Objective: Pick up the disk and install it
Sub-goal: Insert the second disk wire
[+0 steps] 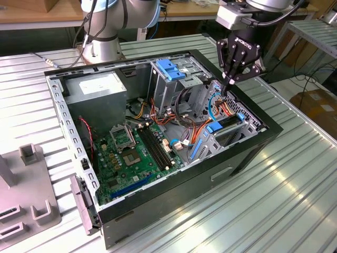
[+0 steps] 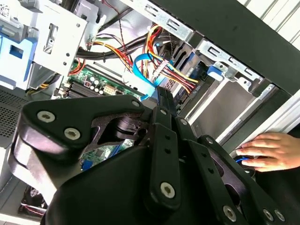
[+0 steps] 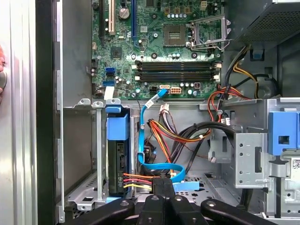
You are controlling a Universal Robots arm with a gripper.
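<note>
Gripper (image 1: 230,83) fingers pinched together with nothing held, tip hovering among the cables (image 3: 180,133) inside the case (image 1: 247,158); disk (image 3: 117,159) already sits edge-on in its bay just beside, so keep clear of the wiring

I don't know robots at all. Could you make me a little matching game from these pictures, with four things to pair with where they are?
Things:
1. disk
2. tool
3. motherboard
4. hand

Places:
A. flat on the floor of the case, green
B. outside the case, by its wall
C. on edge in a metal bay, blue frame at its end
D. just above the cables, beside the bay

Pairs: 1-C, 2-D, 3-A, 4-B
</note>
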